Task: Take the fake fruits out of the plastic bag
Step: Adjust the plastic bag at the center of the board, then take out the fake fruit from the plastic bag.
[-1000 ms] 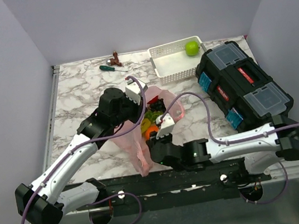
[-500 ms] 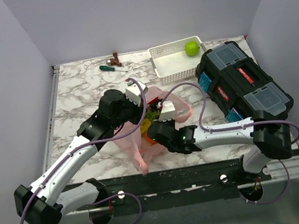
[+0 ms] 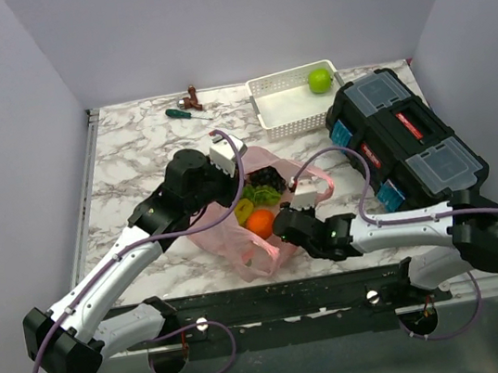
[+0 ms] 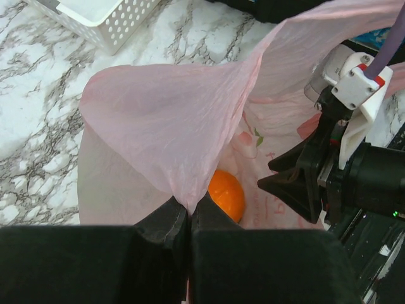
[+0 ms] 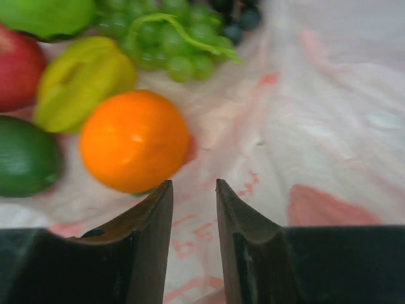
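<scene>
The pink plastic bag [image 3: 271, 239] lies on the marble table, its mouth spread open. My left gripper [image 3: 233, 181] is shut on the bag's edge and holds it up, as the left wrist view [image 4: 188, 204] shows. Inside lie an orange [image 5: 134, 140], a yellow lemon [image 5: 82, 79], green grapes [image 5: 171, 38], dark grapes [image 5: 243, 16], a red apple [image 5: 16, 63] and green fruits [image 5: 25, 155]. My right gripper [image 5: 193, 187] is open and empty over the bag film, just right of the orange [image 3: 259, 223]. It shows in the top view [image 3: 280, 224].
A white perforated basket [image 3: 268, 113] at the back holds a green apple [image 3: 319, 79]. A black toolbox [image 3: 406, 139] lies on the right. A green-handled screwdriver [image 3: 189, 112] and a small brown object [image 3: 191, 93] lie at the back.
My right gripper has moved down and to the right, beside the orange. The bag mouth has spread wider and the orange shows more. My left gripper has held still.
</scene>
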